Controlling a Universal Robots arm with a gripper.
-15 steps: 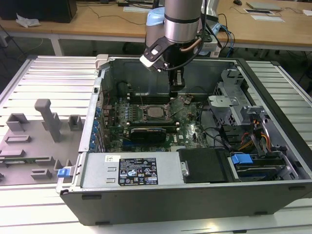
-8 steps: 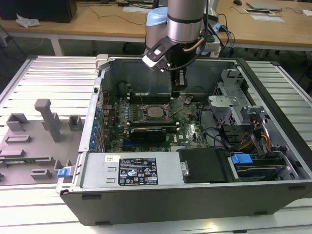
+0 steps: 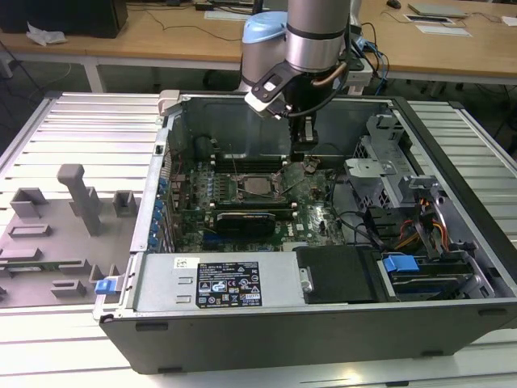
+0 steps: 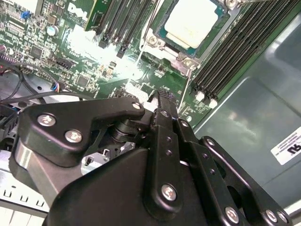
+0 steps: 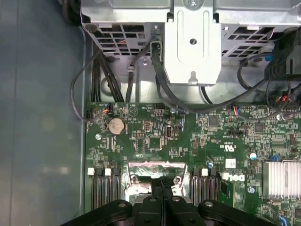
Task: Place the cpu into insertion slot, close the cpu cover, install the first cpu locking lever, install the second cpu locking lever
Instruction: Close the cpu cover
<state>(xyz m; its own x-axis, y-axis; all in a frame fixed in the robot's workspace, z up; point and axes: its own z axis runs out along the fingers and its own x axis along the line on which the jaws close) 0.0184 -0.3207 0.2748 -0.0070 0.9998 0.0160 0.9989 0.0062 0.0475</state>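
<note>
The cpu [image 4: 193,21] shows its silver face and sits in the insertion slot [image 3: 258,187] on the green board. The cpu cover [image 5: 157,170] is a silver-grey frame that seems to lie flat around the chip, though I cannot tell for certain. Two thin wire locking levers [image 4: 142,47] [image 4: 188,92] rise free from the socket's sides. My gripper [image 3: 302,158] [image 4: 159,96] [image 5: 162,184] hangs low over the board just past the socket's edge, on the exterior view's right. Its black fingers are pressed together with nothing seen between them.
I am working inside an open computer case [image 3: 161,162] with tall walls. Long black memory slots [image 4: 235,52] flank the socket. A metal drive cage [image 5: 193,42] and cable bundles [image 5: 108,70] sit beyond the gripper. A power supply [image 3: 218,283] lines the near wall. A grey fixture plate [image 3: 65,218] lies outside the case.
</note>
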